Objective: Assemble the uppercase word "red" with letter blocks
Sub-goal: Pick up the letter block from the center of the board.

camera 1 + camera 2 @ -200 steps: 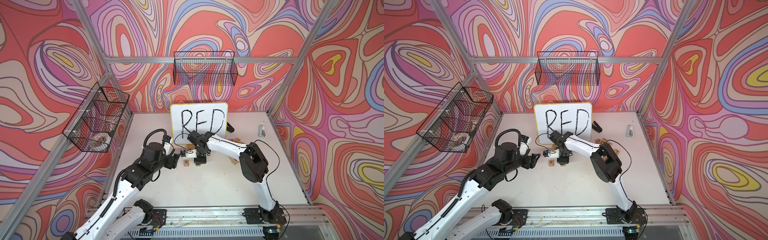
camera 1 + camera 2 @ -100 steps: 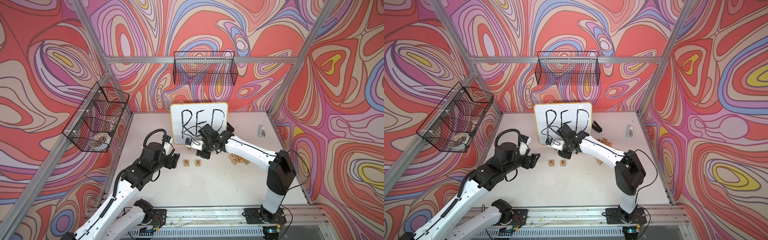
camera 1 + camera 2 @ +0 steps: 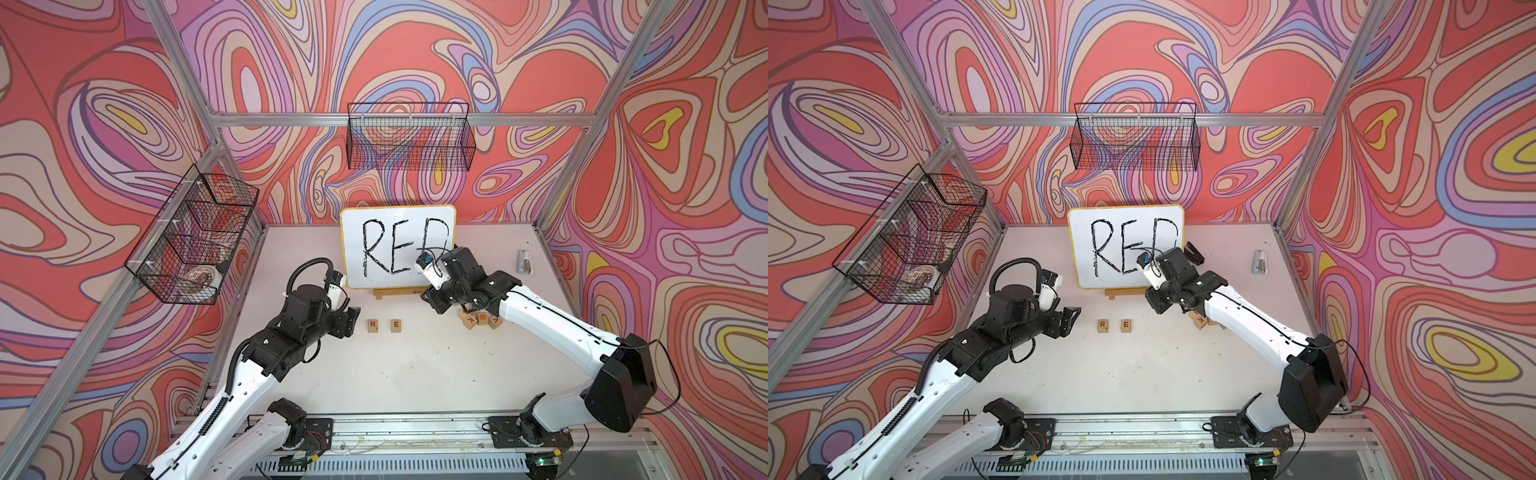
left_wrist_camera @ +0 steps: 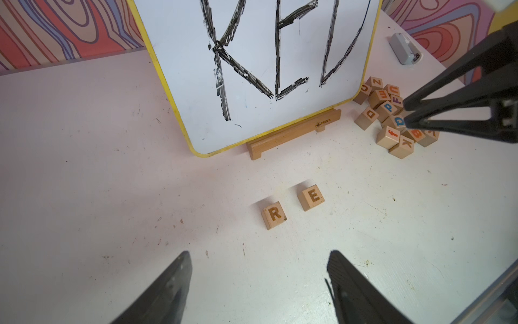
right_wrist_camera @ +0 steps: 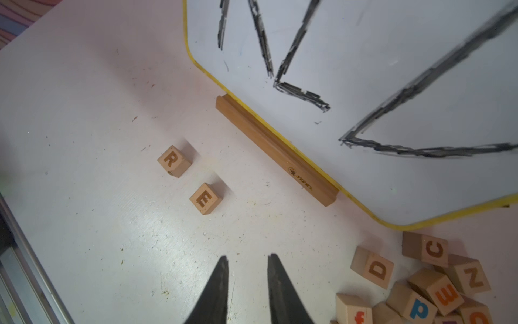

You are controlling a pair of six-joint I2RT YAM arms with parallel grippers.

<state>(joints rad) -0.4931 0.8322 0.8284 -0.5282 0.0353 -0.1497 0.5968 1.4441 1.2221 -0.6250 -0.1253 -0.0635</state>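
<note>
Light-wood D cube, lower right, looked light, stiff; 2 flat sides suited pinching. Right gripper was partly open, empty; left gripper apart.

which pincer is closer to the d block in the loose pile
Right. The right pincer is at the loose pile, just beside the D block. The left pincer is farther off, on the far side of the R block and E block.
</note>
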